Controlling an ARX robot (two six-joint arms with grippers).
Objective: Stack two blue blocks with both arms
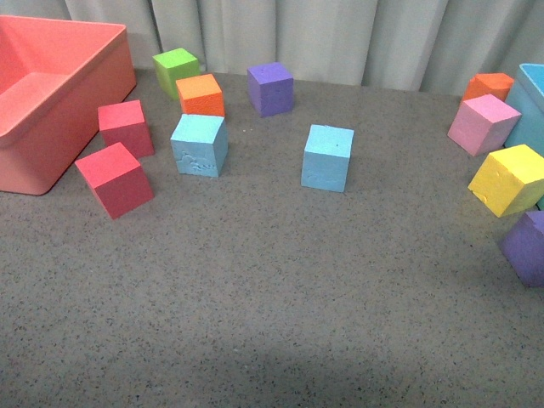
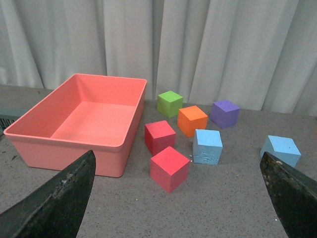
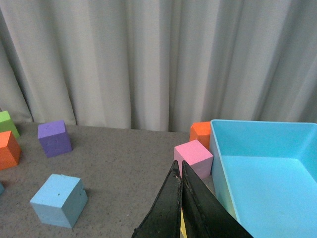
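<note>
On the counter [image 1: 255,297] both blue blocks [image 1: 199,144] sit apart, ungrasped: stacking looks not yet begun, so the wide-spread left pincer [image 2: 176,154] must reach one, while the right pincer [image 3: 178,171], seemingly pinched together, must spread.

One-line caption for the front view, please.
Scuffed blue block and second blue block stand apart, unstacked, on the grey table.
</note>
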